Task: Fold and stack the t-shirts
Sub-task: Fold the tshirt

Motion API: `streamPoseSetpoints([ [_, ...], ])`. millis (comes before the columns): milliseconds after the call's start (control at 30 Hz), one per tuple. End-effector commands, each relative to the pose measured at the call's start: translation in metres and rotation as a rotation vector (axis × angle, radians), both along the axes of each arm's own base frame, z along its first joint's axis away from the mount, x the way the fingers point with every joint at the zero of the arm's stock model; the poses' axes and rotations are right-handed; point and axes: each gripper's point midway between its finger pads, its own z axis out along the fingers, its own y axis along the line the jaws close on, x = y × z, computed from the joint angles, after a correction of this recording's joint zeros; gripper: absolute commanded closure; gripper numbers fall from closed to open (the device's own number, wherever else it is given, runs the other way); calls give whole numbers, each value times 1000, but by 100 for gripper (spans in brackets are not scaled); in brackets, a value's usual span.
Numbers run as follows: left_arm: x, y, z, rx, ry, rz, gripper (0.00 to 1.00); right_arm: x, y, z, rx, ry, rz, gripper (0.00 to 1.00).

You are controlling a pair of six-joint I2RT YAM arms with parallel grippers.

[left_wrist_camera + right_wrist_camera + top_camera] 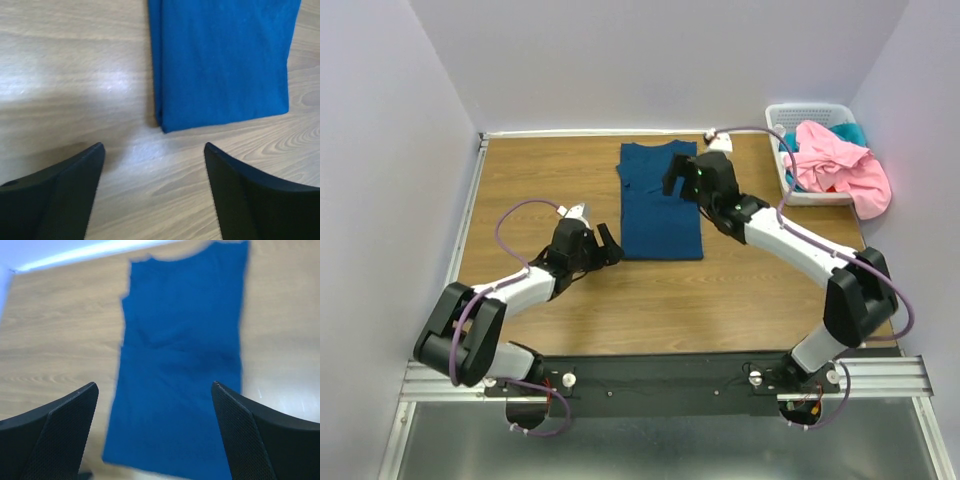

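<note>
A dark blue t-shirt (660,200) lies flat on the wooden table, folded into a long narrow rectangle. My left gripper (611,245) is low beside its near left corner, open over bare wood. In the left wrist view that corner of the shirt (225,60) lies just beyond the open left gripper (154,150). My right gripper (680,182) hovers open above the shirt's far right part. The right wrist view looks down the length of the shirt (182,365) between the spread fingers of the right gripper (155,387). A pink t-shirt (840,172) spills out of the basket, over a brighter teal one (851,131).
The white slatted basket (807,110) stands at the far right corner by the wall. Grey walls close in the table on the left, back and right. A cable (750,129) runs along my right arm near the basket.
</note>
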Motion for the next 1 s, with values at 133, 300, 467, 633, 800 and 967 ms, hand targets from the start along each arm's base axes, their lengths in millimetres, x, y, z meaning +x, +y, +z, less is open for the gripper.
streamPoseSetpoints([
  [133, 20, -24, -7, -24, -1, -79, 45, -65, -69, -77, 33, 154, -232, 0],
  [300, 13, -33, -19, -47, 33, -124, 48, -84, -87, -80, 32, 145, -254, 0],
  [467, 11, -40, -25, -47, 48, -141, 55, -94, -98, -93, -5, 157, -267, 0],
  [633, 14, -39, -35, -29, 70, -129, 70, -100, -98, -107, -20, 197, -249, 0],
  [800, 20, -38, -37, -14, 66, -118, 74, -106, -94, -119, -26, 234, -219, 0],
  [967, 23, -39, -37, -5, 65, -122, 100, -114, -85, -141, -25, 311, -179, 1],
])
